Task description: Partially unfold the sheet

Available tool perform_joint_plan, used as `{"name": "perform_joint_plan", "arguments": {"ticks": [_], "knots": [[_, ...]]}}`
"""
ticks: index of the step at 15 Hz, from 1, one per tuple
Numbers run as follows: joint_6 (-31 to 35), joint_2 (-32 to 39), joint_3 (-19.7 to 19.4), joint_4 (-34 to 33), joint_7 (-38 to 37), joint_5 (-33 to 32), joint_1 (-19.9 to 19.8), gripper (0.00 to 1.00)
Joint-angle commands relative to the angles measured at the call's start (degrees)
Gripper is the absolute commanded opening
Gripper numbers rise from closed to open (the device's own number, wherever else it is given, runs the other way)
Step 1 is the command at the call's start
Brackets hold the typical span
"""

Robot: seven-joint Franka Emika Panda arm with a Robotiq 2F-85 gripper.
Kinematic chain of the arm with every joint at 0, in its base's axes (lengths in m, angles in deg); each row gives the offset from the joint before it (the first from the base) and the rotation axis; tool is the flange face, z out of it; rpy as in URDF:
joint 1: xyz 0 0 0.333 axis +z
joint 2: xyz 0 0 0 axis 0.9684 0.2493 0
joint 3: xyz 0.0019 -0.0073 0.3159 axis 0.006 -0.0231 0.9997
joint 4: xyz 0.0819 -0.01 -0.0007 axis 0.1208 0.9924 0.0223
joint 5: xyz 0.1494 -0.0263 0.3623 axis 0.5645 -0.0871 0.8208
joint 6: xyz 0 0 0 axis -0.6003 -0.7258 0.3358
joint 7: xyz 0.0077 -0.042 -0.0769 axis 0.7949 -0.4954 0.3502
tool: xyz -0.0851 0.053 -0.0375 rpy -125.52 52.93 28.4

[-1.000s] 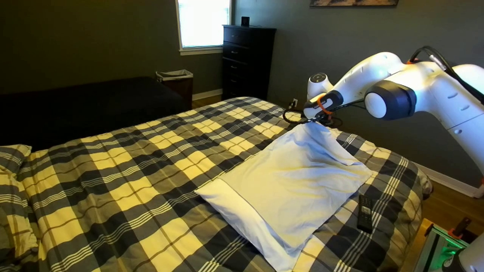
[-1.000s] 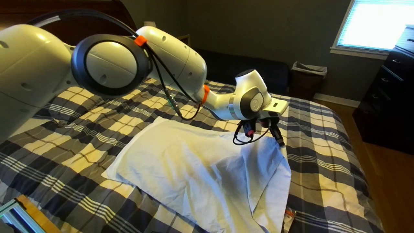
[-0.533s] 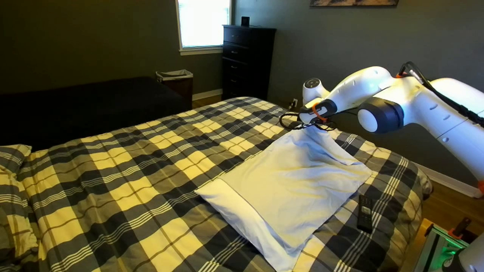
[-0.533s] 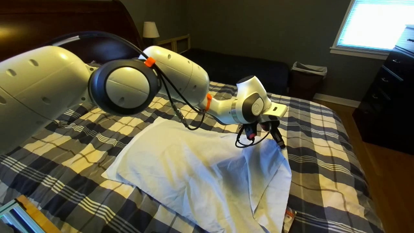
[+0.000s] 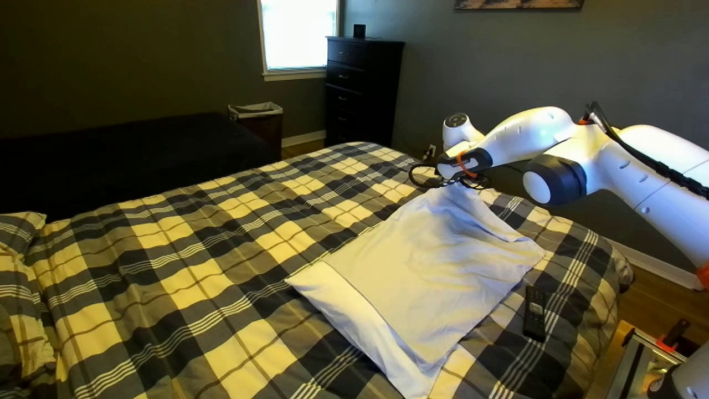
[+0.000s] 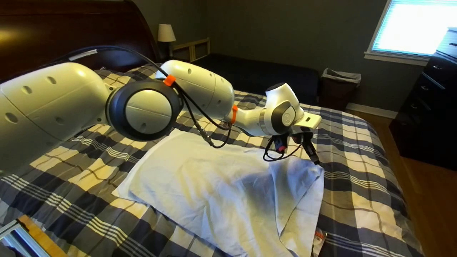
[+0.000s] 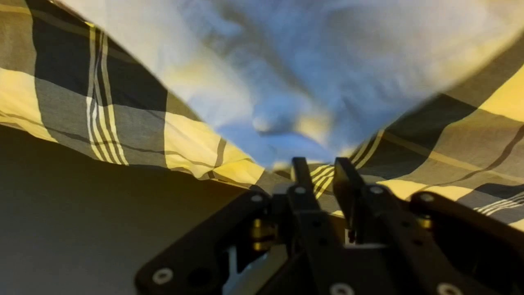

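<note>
Narrowly parted at gripper [image 7: 321, 160], holding nothing; just beside or touching sheet [image 6: 200, 178], unclear which; could hook and drag it crooked if pulled sideways before lifting.

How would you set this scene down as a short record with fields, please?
Sheet: white, lying on the bedspread, bunched near the pincer
Pincer: jaws slightly apart, nothing between them; near a corner of the sheet, contact unclear
Bedspread: plaid in yellow, grey, white and dark tones
Remote: black, on the bedspread beside the sheet
Background: dresser, window and bin in both exterior views; lamp in an exterior view
</note>
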Motion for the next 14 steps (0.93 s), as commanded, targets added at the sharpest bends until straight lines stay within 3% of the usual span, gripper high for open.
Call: {"name": "perform_joint_plan", "arguments": {"ticks": [1,7,10,14], "knots": [[0.81,-0.12,0.55,-1.01,-0.57,1.02,-1.32,0.56],[1.04,-3.28,2.19,2.19,2.35,1.29,-3.39,0.99],[1.6,-5.28,4.56,4.33,6.79,1.48,-5.46,1.0],[0.49,-8.1,10.68,7.22,18.59,1.82,-9.21,1.0]]}}
